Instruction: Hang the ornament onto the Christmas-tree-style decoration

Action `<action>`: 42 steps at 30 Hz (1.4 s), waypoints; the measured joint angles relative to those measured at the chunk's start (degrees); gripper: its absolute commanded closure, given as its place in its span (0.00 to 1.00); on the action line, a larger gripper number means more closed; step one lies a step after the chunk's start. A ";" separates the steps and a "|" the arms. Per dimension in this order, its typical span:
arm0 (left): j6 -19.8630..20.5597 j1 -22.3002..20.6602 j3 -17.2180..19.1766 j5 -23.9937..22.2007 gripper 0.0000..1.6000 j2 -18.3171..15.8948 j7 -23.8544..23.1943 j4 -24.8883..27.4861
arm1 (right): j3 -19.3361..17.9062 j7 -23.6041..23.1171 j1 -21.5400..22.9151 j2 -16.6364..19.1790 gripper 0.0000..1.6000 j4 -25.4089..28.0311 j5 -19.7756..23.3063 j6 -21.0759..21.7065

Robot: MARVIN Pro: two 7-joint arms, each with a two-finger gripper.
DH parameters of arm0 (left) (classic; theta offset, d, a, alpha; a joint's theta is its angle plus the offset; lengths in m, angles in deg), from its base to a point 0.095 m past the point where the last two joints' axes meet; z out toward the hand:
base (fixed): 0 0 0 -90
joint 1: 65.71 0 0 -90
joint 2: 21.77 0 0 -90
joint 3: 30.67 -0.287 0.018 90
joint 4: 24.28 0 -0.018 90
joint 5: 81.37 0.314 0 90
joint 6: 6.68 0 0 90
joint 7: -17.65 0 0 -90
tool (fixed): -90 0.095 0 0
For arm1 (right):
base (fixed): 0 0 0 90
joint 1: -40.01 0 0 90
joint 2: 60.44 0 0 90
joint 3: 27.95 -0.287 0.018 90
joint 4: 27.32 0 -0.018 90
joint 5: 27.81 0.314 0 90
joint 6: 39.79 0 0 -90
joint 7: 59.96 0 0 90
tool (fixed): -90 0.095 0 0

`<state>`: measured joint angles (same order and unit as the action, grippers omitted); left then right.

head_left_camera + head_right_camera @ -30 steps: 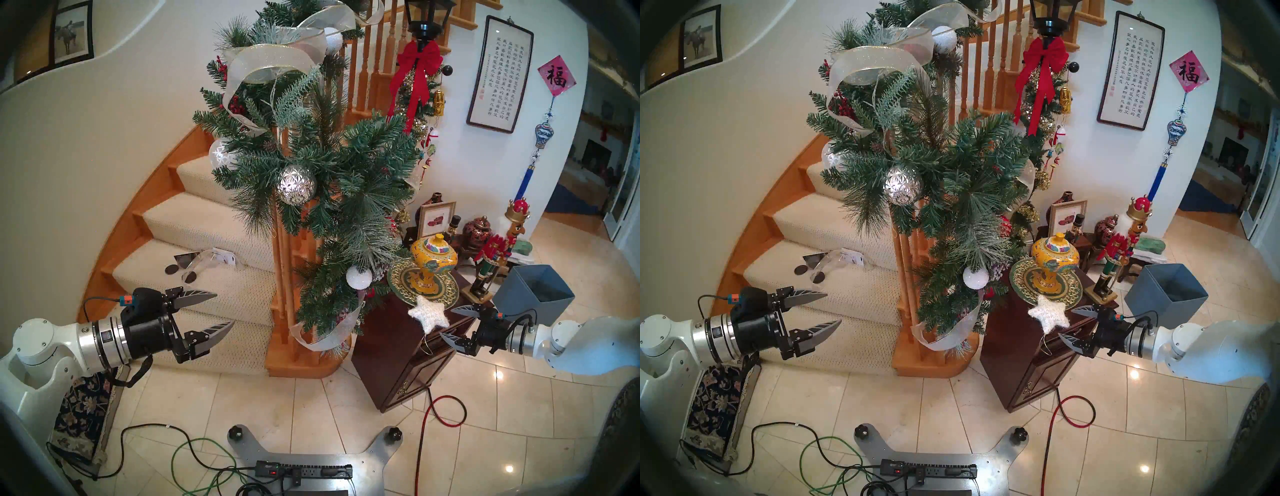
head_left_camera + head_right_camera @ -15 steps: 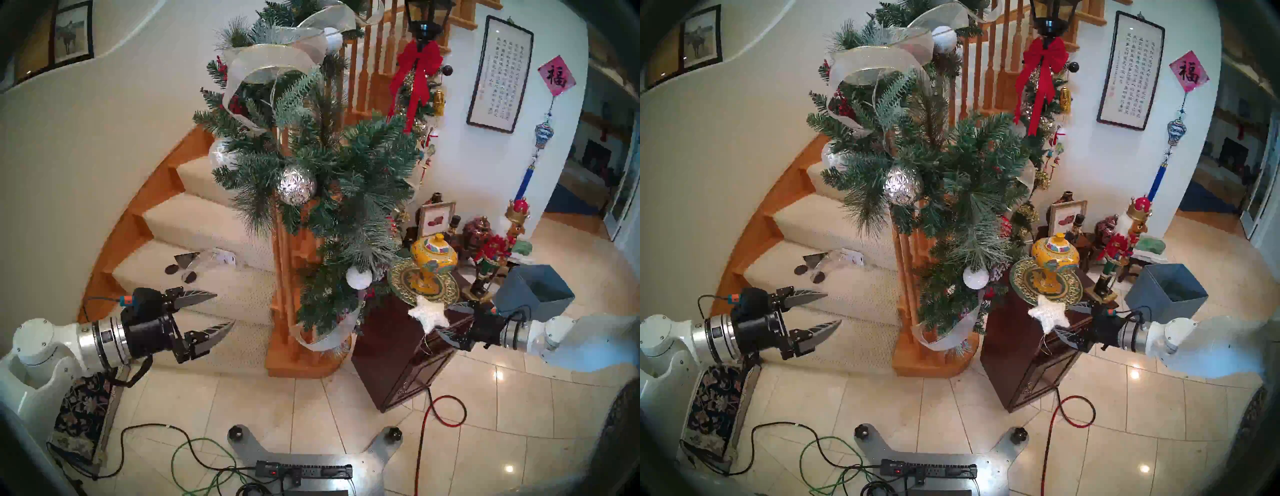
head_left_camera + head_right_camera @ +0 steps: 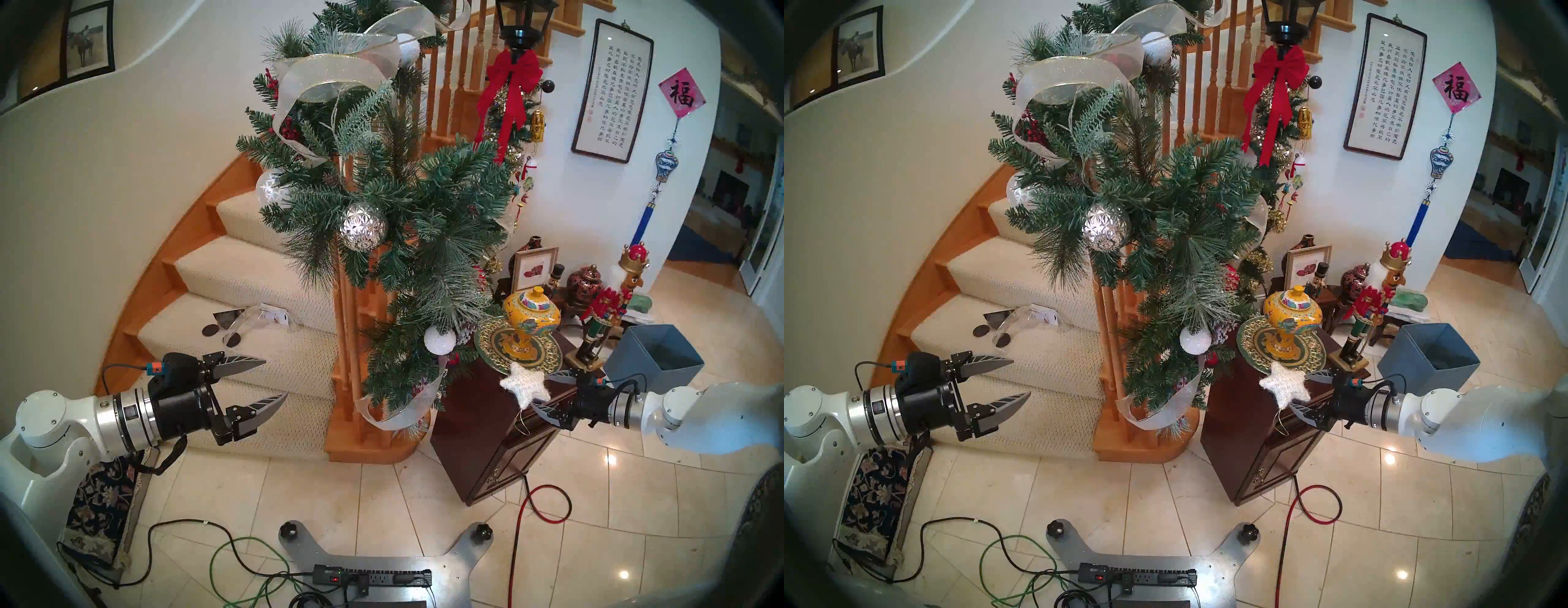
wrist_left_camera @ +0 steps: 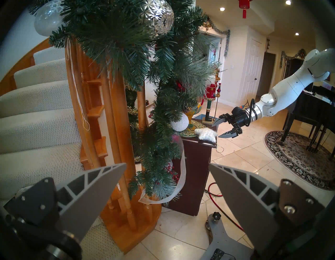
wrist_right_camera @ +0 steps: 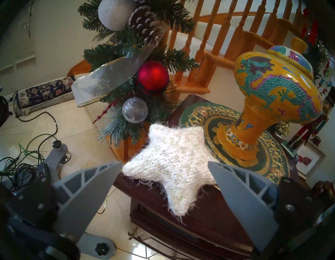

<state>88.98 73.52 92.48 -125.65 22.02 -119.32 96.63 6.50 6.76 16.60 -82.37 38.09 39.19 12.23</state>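
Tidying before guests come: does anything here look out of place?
Yes: the white star lies flat on the dark cabinet instead of hanging on the garland, its gold loop dangling over the edge.

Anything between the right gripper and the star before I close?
Nothing: in the right wrist view, the right gripper stands open with the star straight ahead on the cabinet.

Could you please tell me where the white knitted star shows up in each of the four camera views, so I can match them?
Head stereo left: white knitted star, lower right, on the dark wooden cabinet's near corner.
Head stereo right: lower right, same corner.
Left wrist: right of centre, small, beyond the garland.
Right wrist: centre, large, between the open end effector's fingers.
Shared landmark: the yellow dragon jar just behind the star; partly hidden by the garland in the left wrist view.
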 measured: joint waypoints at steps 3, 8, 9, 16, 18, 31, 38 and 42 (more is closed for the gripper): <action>0.00 0.00 0.00 0.00 0.00 0.00 0.00 0.00 | -0.01 0.19 0.00 0.04 0.00 -0.02 -0.17 0.17; 0.00 0.00 0.00 0.00 0.00 0.00 0.00 0.00 | -0.06 1.01 0.05 0.17 0.00 -0.34 -0.63 1.10; 0.00 0.00 0.00 0.00 0.00 0.00 0.00 0.00 | -0.06 1.36 0.09 0.20 0.00 -0.49 -0.74 1.55; 0.00 0.00 0.00 0.00 0.00 0.00 0.00 0.00 | -0.16 1.89 0.14 0.20 0.00 -1.18 -0.61 2.82; 0.00 0.00 0.00 0.00 0.00 0.00 0.00 0.00 | -0.18 1.89 0.14 0.20 0.00 -1.34 -0.29 3.14; 0.00 0.00 0.00 0.00 0.00 0.00 0.00 0.00 | -0.27 0.48 0.07 -1.20 0.00 -3.33 2.15 4.56; 0.00 0.00 0.00 0.00 0.00 0.00 0.00 0.00 | -0.26 -0.52 -0.05 -2.28 0.00 -4.37 3.07 5.10; 0.00 0.00 0.00 0.00 0.00 0.00 0.00 0.00 | -0.22 -0.82 -0.13 -2.85 0.00 -4.86 3.33 5.43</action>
<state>88.98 73.52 92.48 -125.65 22.02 -119.32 96.63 6.29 5.94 16.47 -85.22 33.23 42.51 17.65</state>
